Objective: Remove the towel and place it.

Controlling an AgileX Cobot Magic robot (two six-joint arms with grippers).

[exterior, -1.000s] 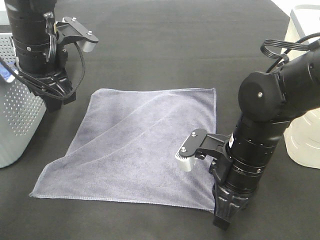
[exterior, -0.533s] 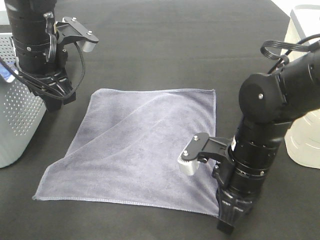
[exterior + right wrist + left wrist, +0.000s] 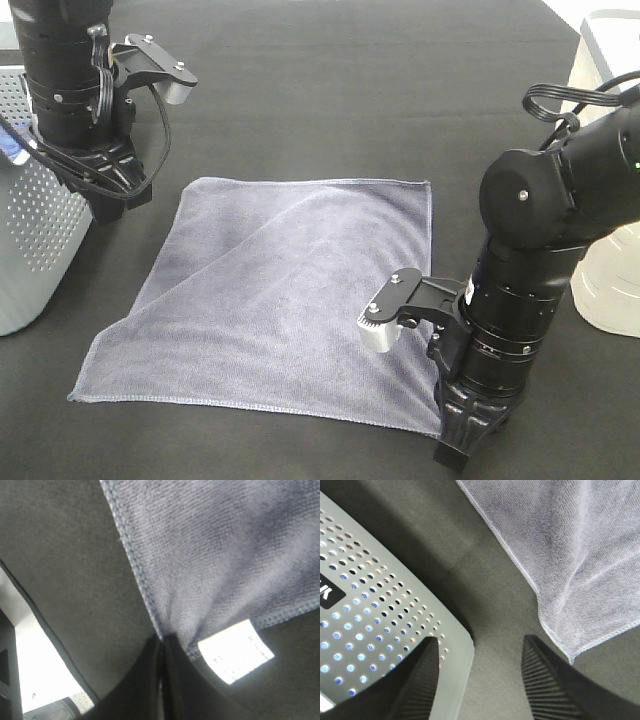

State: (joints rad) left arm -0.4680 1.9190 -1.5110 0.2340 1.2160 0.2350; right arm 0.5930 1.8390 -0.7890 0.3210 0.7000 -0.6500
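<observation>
— Where are we seeing the towel (image 3: pixel 280 290)?

— It is lying spread on the black table (image 3: pixel 330 90), creased along a diagonal. Our right gripper (image 3: pixel 462 452) is pinching its corner at about five o'clock, jaws closed tight on the hem beside the white tag (image 3: pixel 235 651).

— And the left gripper (image 3: pixel 118 205)?

— It is hovering at ten o'clock of the towel, jaws apart and holding nothing, beside the perforated grey bin (image 3: pixel 30 230).
</observation>
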